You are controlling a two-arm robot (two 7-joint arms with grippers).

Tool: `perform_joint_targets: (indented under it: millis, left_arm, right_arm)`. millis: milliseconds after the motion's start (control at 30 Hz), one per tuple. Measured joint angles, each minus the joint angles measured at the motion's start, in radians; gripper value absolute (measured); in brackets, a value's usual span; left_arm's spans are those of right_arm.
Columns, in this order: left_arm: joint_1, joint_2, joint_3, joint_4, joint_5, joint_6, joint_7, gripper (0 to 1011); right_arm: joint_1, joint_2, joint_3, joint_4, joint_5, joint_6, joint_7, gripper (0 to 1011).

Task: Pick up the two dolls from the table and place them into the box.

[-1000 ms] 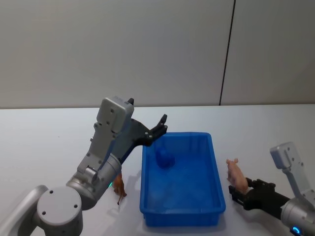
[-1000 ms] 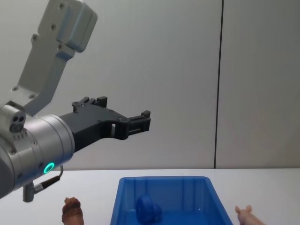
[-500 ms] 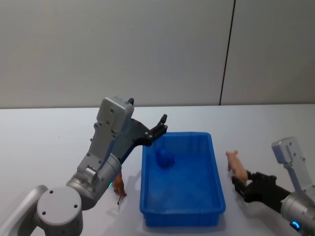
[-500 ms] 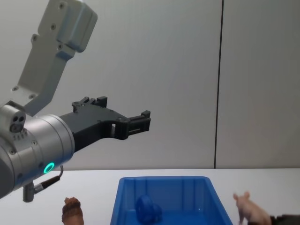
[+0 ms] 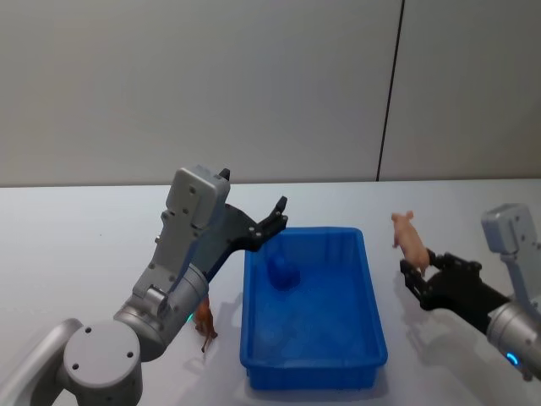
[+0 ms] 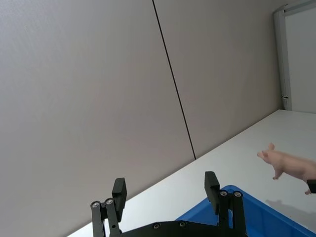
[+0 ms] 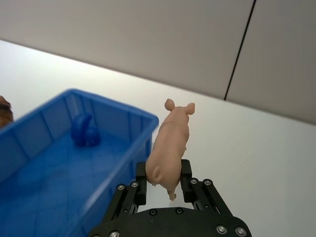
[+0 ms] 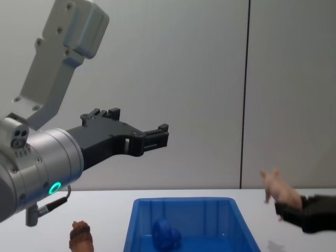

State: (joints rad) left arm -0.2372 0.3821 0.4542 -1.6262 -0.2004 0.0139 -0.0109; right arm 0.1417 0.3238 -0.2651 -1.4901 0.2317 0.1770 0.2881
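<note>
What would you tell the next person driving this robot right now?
The left pincer is open and empty, raised above the left side of the box.
The right pincer is shut on the pink pig, in the air right of the box.
Done: the blue doll lies in the box.
Left to do: put the pig in; the brown doll stands untouched on the table, left of the box.

Brown doll (image 5: 204,326) half hidden behind left arm (image 5: 182,254) in head view; cut by the bottom edge in chest view, likewise box (image 8: 184,202); a mere sliver at the edge in right wrist view. Hind end of pig (image 8: 275,186) tucked behind right claw (image 8: 283,209), itself cut by the right edge.
</note>
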Motion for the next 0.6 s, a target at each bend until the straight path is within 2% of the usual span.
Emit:
perform_joint_targets:
  millis: [300, 600]
  left_arm:
    - [0.000, 0.000, 0.000, 0.000, 0.000, 0.000, 0.000, 1001]
    - [0.000, 0.000, 0.000, 0.000, 0.000, 0.000, 0.000, 1001]
  right_arm:
    - [0.017, -0.003, -0.001, -0.053, 0.012, -0.018, 0.064, 378]
    - [0.037, -0.023, -0.021, -0.075, 0.027, 0.026, 0.128, 378]
